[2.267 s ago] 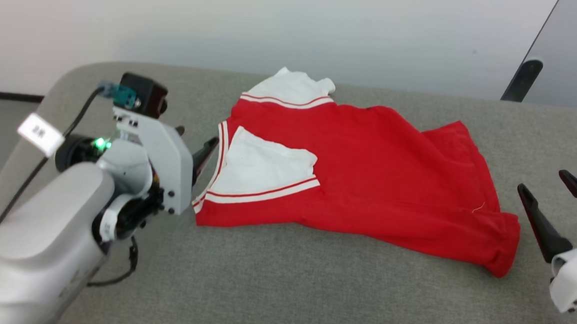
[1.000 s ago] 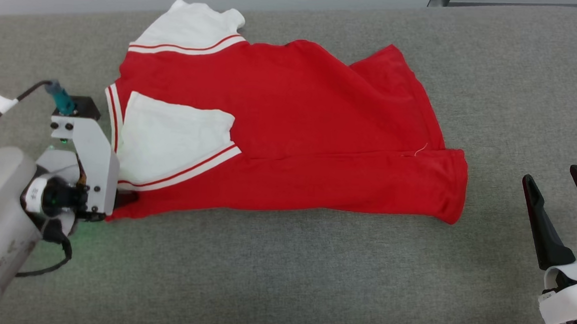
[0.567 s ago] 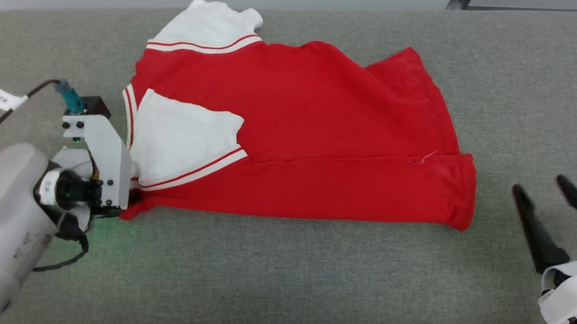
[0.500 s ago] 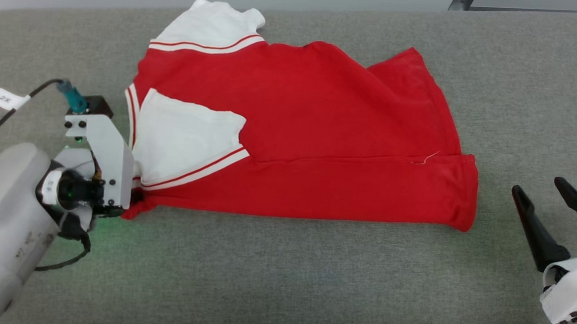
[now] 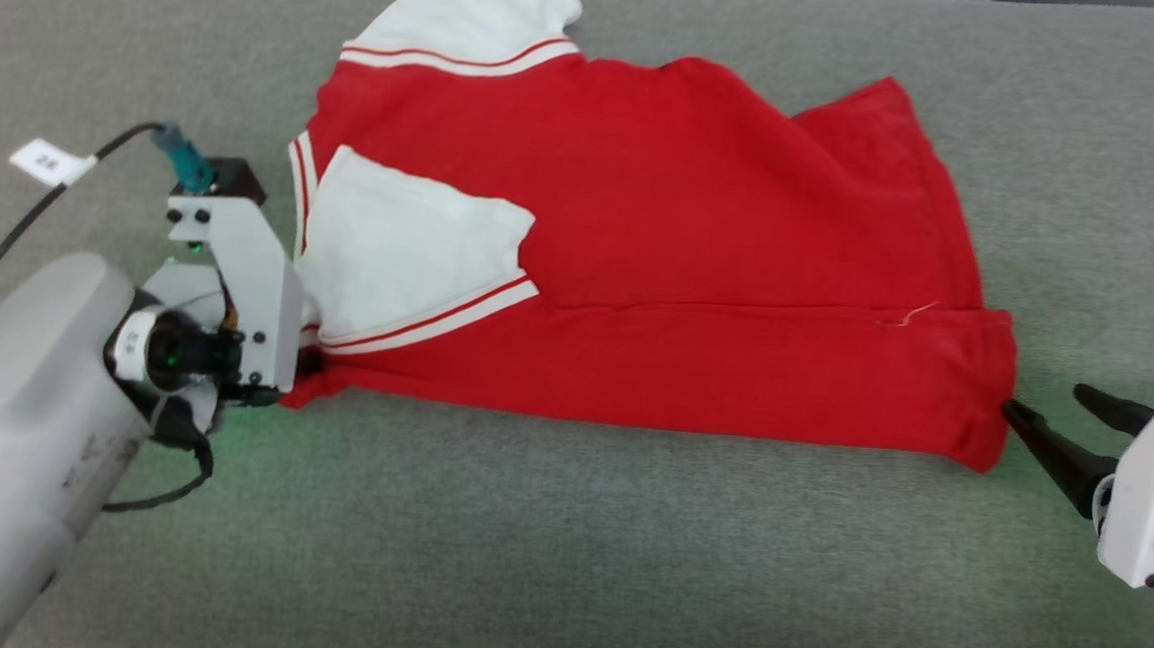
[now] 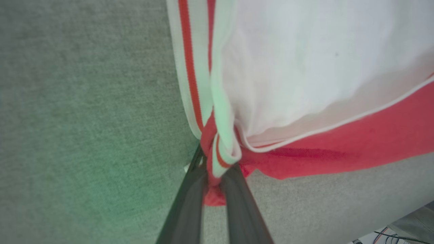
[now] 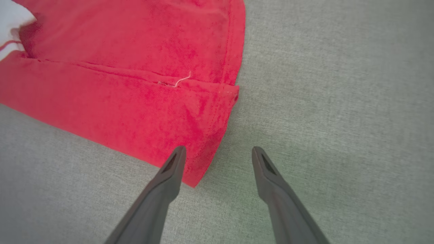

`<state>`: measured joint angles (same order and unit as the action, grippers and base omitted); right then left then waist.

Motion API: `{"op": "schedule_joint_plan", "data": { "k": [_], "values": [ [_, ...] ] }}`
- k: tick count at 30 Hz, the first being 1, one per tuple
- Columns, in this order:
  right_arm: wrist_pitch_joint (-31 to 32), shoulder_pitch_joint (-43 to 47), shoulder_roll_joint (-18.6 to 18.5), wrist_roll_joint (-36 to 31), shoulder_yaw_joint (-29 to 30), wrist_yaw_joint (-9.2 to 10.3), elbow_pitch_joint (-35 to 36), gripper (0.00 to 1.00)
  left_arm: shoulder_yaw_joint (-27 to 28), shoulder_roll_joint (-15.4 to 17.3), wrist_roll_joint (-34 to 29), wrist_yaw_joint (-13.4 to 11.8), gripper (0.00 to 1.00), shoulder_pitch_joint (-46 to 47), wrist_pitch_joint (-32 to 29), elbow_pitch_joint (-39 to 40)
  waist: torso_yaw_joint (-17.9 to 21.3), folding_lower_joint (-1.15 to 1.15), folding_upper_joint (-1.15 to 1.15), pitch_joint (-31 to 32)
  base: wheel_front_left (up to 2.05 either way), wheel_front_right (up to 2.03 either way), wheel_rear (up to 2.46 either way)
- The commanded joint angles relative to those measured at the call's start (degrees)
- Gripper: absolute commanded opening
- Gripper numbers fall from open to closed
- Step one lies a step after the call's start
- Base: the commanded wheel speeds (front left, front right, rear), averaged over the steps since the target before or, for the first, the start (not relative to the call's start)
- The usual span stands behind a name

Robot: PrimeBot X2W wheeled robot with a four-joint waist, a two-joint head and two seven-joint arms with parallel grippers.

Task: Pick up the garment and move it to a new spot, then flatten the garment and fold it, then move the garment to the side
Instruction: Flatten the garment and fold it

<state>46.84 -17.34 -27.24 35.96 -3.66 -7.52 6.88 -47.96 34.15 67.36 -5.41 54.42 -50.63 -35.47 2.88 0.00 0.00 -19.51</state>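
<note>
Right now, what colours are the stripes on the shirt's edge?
White with a thin red line. The trim of the garment shows best in the left wrist view.

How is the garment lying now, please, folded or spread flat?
The garment is partly folded: its near edge is doubled over, a white sleeve lying on top.

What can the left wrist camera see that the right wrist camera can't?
Left wrist view: the left gripper shut on a bunched corner of the shirt, beside its white sleeve and striped trim. Right wrist view: the right gripper open, one finger at the shirt's red hem corner, near a loose pale thread. Both: red shirt cloth lying on the grey padded surface.
</note>
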Motion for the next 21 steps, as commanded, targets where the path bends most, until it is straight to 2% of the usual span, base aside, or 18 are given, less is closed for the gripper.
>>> {"op": "schedule_joint_plan", "data": {
  "k": [1,8,9,10,16,21],
  "values": [
    [1.04,-1.04,0.39,0.73,-0.11,0.07,-0.8,1.0,-1.03,-1.68,-0.72,0.08,0.0,-0.92,0.96,-0.82,-1.08,0.0,0.0,-1.06,0.0,0.0,0.0],
    [5.49,-4.48,1.74,1.48,-2.33,0.07,-6.71,1.0,-1.13,-3.06,-1.06,0.69,0.0,0.34,1.86,-1.8,-2.58,0.0,0.0,-2.53,0.0,0.0,0.0],
    [5.92,-4.96,1.95,1.78,-2.62,0.07,-7.59,0.31,-1.09,-3.23,-0.98,0.79,0.0,0.42,1.85,-2.04,-2.73,0.0,0.0,-2.66,0.0,0.0,0.0],
    [6.43,-5.38,1.86,1.86,-3.22,0.07,-8.39,0.0,-1.1,-3.38,-0.92,0.9,0.0,0.48,1.92,-2.25,-2.9,0.0,0.0,-2.75,0.0,0.0,0.0],
    [7.34,-7.09,0.39,2.6,-5.01,0.07,-11.26,0.0,-1.25,-3.8,-0.48,1.37,0.0,0.32,1.45,-3.21,-3.88,0.0,0.0,-2.49,0.0,0.0,0.0],
    [6.7,-7.84,-1.22,3.0,-4.88,0.08,-12.17,0.0,-1.1,-2.84,-0.21,1.76,0.0,0.13,0.78,-3.52,-4.47,0.0,0.0,-1.2,0.0,0.0,0.0]
  ]
}}
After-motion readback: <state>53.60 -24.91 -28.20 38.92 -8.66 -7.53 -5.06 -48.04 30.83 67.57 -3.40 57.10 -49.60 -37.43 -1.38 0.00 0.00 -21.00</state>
